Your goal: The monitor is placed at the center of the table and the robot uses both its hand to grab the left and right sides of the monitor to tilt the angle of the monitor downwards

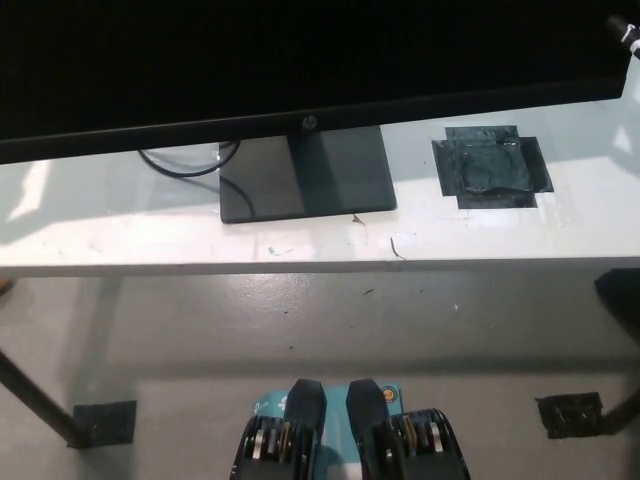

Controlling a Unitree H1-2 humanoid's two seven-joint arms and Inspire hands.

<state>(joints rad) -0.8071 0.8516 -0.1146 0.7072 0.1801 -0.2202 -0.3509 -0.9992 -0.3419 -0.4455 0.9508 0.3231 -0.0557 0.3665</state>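
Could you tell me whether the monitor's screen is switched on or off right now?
Apparently off: the monitor screen is uniformly black, no image or glow showing.

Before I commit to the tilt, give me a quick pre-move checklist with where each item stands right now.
1. Monitor on the white table, base flat on the top: ok.
2. Left hand on the monitor's left side: cannot tell, the hand is out of view.
3. Right hand on the monitor's right side: cannot tell; only a small dark-and-white shape shows at the screen's upper right corner.
4. Cable behind the base, lying slack: ok.
5. Tabletop in front of the base free of loose objects; the dark taped patch lies flat to the right: ok.
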